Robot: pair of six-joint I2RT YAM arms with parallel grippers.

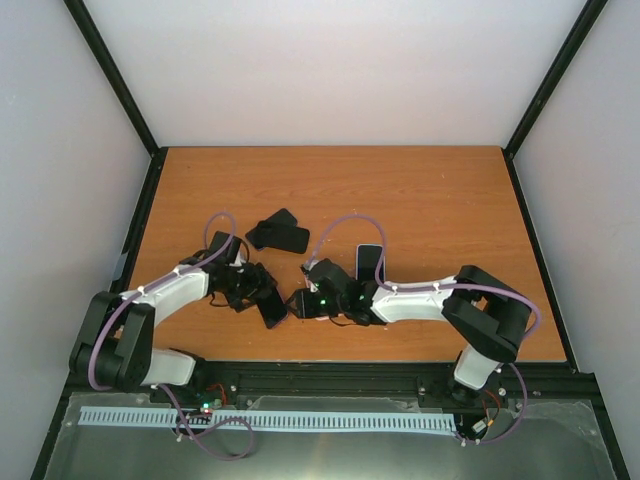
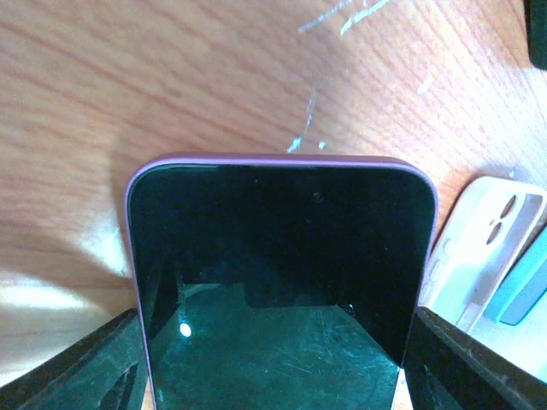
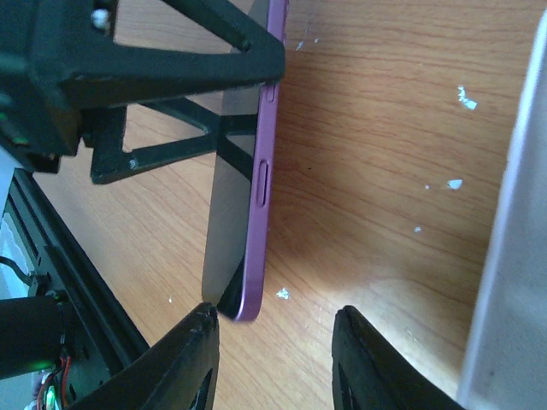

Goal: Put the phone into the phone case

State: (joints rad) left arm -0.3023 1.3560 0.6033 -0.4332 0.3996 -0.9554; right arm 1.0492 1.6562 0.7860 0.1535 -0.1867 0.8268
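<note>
Purple-edged and dark-screened, one phone (image 1: 272,308) is in view, along with a second dark-screened phone, one pale phone case (image 1: 370,262), two flat black objects and two arms.

Everything rests on or above an orange-brown wooden table (image 1: 420,200). Pale walls (image 1: 330,70) enclose it on three sides, with black frame posts (image 1: 115,75) running up the corners. The black objects lie just above the middle of the overhead frame. The second phone lies right of centre, flat on the wood, just above the right arm.

The left gripper (image 1: 258,292) sits lower left of centre, its jaws pressed against the two long sides of the purple-edged phone. In its wrist view the black fingers (image 2: 77,376) fill the bottom corners, clamping the phone (image 2: 282,256) between them. The phone's rounded end points up the frame over bare wood (image 2: 171,77), and the case (image 2: 479,248), with its camera cut-out showing, lies at the right edge.

The right gripper (image 1: 300,303) is just right of the phone in the overhead frame. In its wrist view the fingers (image 3: 192,359) are partly open at the bottom and hold nothing. The phone (image 3: 261,196) shows edge-on, its lower corner just beside the left-hand finger; whether they touch cannot be told. A pale strip, apparently the case (image 3: 513,239), runs down the right edge.
</note>
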